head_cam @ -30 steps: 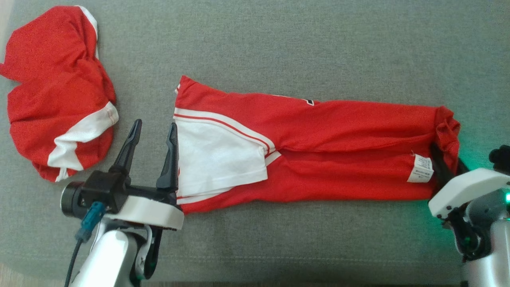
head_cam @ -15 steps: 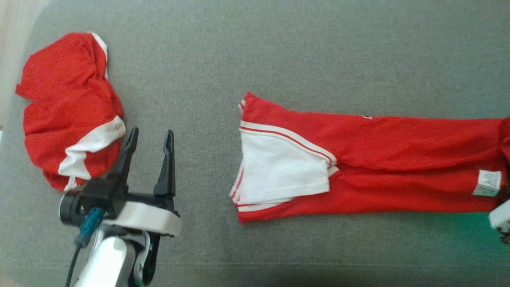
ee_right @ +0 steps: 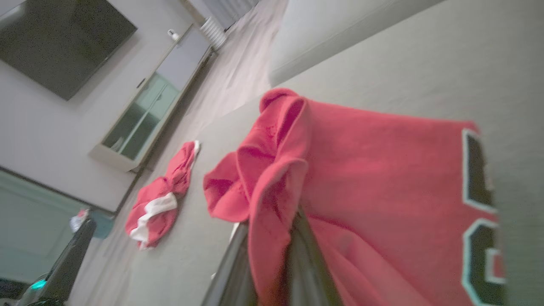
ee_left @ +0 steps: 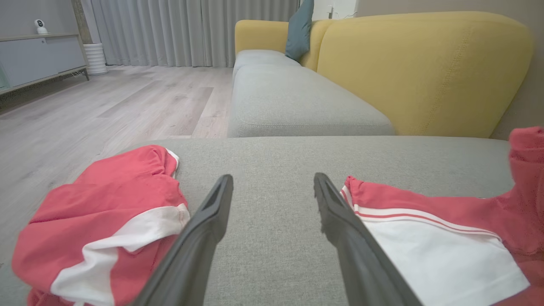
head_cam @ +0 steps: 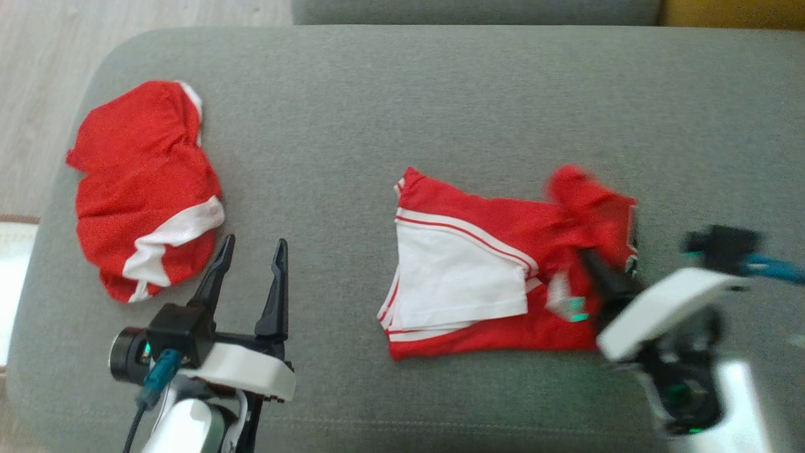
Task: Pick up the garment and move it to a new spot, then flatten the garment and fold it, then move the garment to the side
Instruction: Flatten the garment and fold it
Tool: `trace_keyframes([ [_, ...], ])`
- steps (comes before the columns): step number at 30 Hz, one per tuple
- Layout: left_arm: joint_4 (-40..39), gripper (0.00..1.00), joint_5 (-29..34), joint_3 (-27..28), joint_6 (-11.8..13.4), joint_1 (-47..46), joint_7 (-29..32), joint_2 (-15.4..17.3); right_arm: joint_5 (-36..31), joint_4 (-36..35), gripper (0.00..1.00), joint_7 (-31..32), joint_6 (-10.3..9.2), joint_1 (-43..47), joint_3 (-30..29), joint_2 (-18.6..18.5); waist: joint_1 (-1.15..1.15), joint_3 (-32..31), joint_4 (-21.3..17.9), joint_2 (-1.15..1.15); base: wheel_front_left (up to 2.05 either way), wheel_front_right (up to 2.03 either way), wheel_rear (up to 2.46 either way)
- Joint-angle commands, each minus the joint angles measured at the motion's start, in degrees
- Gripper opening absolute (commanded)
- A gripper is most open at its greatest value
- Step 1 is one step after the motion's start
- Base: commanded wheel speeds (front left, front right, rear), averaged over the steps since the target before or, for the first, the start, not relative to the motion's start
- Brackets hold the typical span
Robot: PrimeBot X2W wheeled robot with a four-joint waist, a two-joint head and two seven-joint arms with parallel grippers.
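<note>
Farthest left, a crumpled red shirt (head_cam: 144, 189) lies apart; the left gripper (head_cam: 255, 242) hovers wide and empty. On the cushion (head_cam: 377, 94) the garment (head_cam: 465, 283) lies flattened — the right gripper (head_cam: 597, 270), clamped on its far end, holds it doubled over, so folding looks half done; moving aside remains.

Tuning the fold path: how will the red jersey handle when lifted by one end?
Likely floppy: the red jersey drapes and bunches over the shut right claw. Probably light: one pinched edge lifts it. May drag on the textured grey cushion.
</note>
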Motion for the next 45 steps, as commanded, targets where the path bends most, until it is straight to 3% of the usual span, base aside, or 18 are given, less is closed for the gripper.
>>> trace_keyframes([
  [1, -2.17, 1.0, 0.21, 1.49, 0.27, -2.26, -0.01, 0.67, 2.57, 0.63, 0.0, -2.67, 0.37, -4.38, 5.98, -0.26, 0.0, 0.5, 1.43, 0.0, 0.0, 0.0, 0.0],
  [9, -1.58, 1.0, 0.47, 0.0, -0.46, -4.27, -0.03, -0.09, 9.96, 14.41, 0.0, -12.42, 0.37, -12.21, 20.22, -0.25, 0.0, 2.3, 5.55, 0.0, 0.0, 0.0, 0.0],
  [15, -0.71, 1.0, 0.2, -0.38, -0.63, -5.31, -0.41, -0.97, 11.41, 24.75, 0.0, -18.27, 0.37, -17.67, 25.16, -0.24, 0.0, 3.61, 7.55, 0.0, 0.0, 0.0, 0.0],
  [16, -0.58, 1.0, 0.17, -0.38, -0.64, -5.46, -0.48, -1.06, 11.14, 26.22, 0.22, -19.0, 0.37, -18.27, 25.5, -0.24, 0.0, 3.76, 7.67, 0.0, 0.0, 0.0, 0.0],
  [18, -0.33, 1.0, 0.13, -0.32, -0.61, -5.68, -0.61, -1.2, 10.46, 28.84, 1.0, -20.16, 0.37, -19.26, 26.21, -0.24, 0.0, 3.95, 7.75, 0.0, 0.0, 0.0, 0.0],
  [22, 0.1, 1.0, 0.1, -0.08, -0.4, -5.78, -0.82, -1.29, 8.25, 30.15, 1.0, -24.39, 0.37, -20.57, 28.0, -0.24, 0.0, 3.88, 7.41, 0.0, 0.0, 0.0, 0.0],
  [25, 0.25, 1.0, 0.04, 0.35, -0.13, -5.56, -0.94, -1.11, 2.48, 28.38, 1.0, -29.04, 0.37, -21.12, 28.34, -0.24, 0.0, 3.53, 6.52, 0.0, 0.0, 0.0, 0.0],
  [26, 0.3, 1.0, 0.02, 0.56, -0.04, -5.37, -1.0, -0.91, -2.52, 26.46, 1.0, -31.89, 0.37, -20.79, 27.07, -0.85, 0.0, 3.07, 5.72, 0.0, 0.0, 0.0, 0.0],
  [30, 0.19, 1.0, -0.01, 1.03, 0.24, -4.77, -1.06, -0.26, -12.07, 21.13, 1.0, -35.0, 0.37, -18.09, 20.26, -3.88, 0.0, 1.98, 4.02, 0.0, 0.0, 0.0, 0.0],
  [39, -1.46, 1.0, -0.07, 2.3, 1.39, -3.29, 0.09, 2.0, -23.84, 4.87, 1.0, -30.78, 0.37, -5.12, 1.75, -6.55, 0.0, 0.73, -0.09, 0.0, 0.0, 0.0, 0.0],
  [45, -2.38, 1.0, -0.44, 3.34, 2.25, -1.49, 0.96, 3.52, -26.2, -2.63, 1.0, -27.59, 0.37, 3.49, -3.03, -4.22, 0.0, -1.15, -2.11, 0.0, 0.0, 0.0, 0.0],
])
